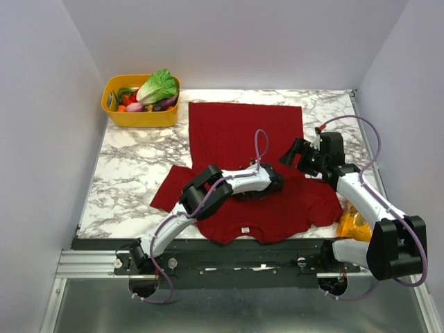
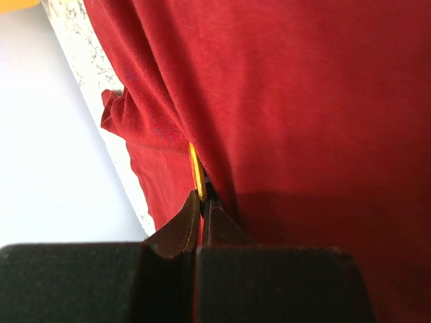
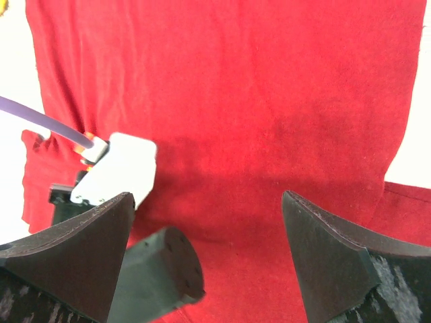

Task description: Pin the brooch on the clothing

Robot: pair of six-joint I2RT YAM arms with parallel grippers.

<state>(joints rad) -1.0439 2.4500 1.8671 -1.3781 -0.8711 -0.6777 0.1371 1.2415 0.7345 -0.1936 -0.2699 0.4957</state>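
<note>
The clothing (image 1: 243,132), a dark red T-shirt, lies flat on the marble table (image 1: 132,166) with its white neck label (image 1: 244,229) toward the arms. My left gripper (image 1: 270,186) rests low on the shirt's middle. In the left wrist view the left gripper (image 2: 203,195) is shut on the brooch (image 2: 196,171), a thin golden-yellow disc seen edge-on and pressed beside a fold of the clothing (image 2: 303,101). My right gripper (image 1: 290,154) hovers just right of the left one, and its jaws (image 3: 207,198) stand wide open over the clothing (image 3: 256,87) with nothing between them.
A yellow basket (image 1: 116,114) of vegetables stands at the table's back left corner. An orange-yellow snack bag (image 1: 354,223) lies by the right arm near the front edge. The left arm's white link (image 3: 121,168) shows in the right wrist view.
</note>
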